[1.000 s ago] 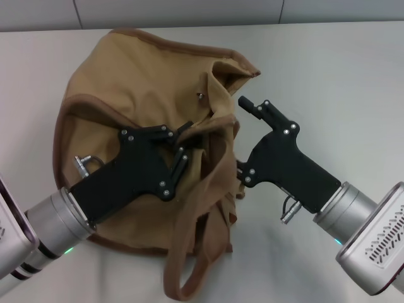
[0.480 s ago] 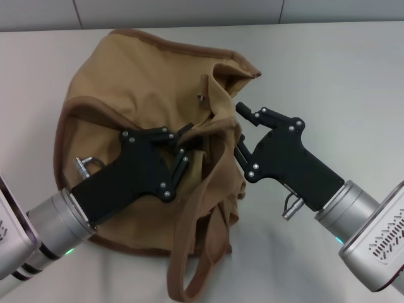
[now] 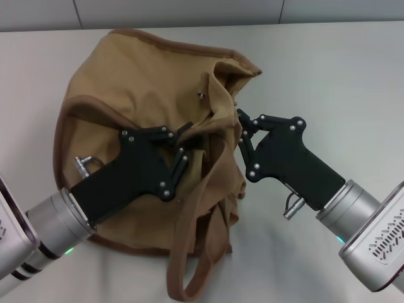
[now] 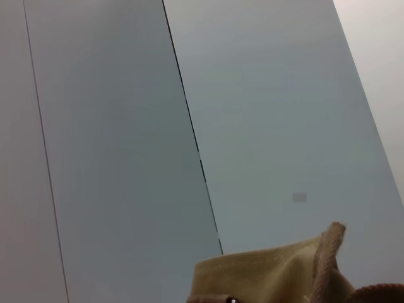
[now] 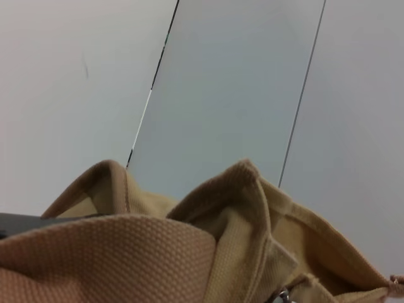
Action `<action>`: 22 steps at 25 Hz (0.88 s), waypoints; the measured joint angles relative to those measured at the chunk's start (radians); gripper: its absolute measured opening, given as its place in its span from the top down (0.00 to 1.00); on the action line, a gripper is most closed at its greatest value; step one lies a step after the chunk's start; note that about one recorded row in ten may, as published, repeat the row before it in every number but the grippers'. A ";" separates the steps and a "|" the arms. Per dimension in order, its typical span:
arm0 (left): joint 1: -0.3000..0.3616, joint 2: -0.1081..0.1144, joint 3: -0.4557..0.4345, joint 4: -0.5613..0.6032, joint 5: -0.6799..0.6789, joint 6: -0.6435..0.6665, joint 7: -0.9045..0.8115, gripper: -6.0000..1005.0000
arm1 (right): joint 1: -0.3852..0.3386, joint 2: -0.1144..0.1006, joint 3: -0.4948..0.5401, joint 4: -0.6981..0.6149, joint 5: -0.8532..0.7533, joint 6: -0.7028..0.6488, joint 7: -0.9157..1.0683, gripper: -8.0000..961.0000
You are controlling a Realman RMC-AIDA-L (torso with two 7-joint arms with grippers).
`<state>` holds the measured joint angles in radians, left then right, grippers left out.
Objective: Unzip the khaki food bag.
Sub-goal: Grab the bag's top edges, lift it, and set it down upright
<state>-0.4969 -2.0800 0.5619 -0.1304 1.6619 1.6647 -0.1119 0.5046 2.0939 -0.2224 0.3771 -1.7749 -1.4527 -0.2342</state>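
Note:
The khaki food bag [image 3: 126, 82] lies slumped on the table, tan canvas with brown trim and a small metal snap [image 3: 200, 96]. One strap handle [image 3: 183, 265] loops toward the front edge. My left gripper [image 3: 189, 136] rests on the bag's middle, shut on a fold of its fabric. My right gripper [image 3: 239, 128] is at the bag's right edge, its fingers closed in on the crumpled top fabric there. No zipper pull shows. The left wrist view shows a corner of the bag [image 4: 265, 274]. The right wrist view shows its folds [image 5: 126, 259] close up.
The pale table [image 3: 328, 76] spreads to the right of the bag and behind it. A grey panelled wall [image 3: 189, 12] runs along the back edge. Both arms come in from the front corners.
My right gripper has stayed almost in place at the bag's right edge and its fingers have closed from wide open onto the fabric. The left gripper has stayed put.

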 joint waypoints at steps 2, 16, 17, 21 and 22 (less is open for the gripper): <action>0.000 0.000 -0.002 0.000 0.000 0.004 0.000 0.93 | 0.000 0.000 0.000 -0.002 0.000 0.000 -0.001 0.94; 0.003 0.000 -0.262 -0.088 -0.007 0.134 -0.009 0.92 | -0.020 0.000 0.000 -0.020 0.007 0.008 -0.002 0.99; 0.003 0.000 -0.262 -0.088 -0.007 0.134 -0.009 0.92 | -0.020 0.000 0.000 -0.020 0.007 0.008 -0.002 0.99; 0.037 0.000 -0.381 -0.130 -0.007 0.146 -0.012 0.91 | -0.053 0.000 0.030 -0.037 0.008 0.001 -0.002 0.99; 0.037 0.000 -0.381 -0.130 -0.007 0.146 -0.012 0.91 | -0.053 0.000 0.030 -0.037 0.008 0.001 -0.002 0.99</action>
<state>-0.4594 -2.0801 0.1807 -0.2608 1.6546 1.8107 -0.1242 0.4517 2.0939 -0.1927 0.3401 -1.7670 -1.4514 -0.2363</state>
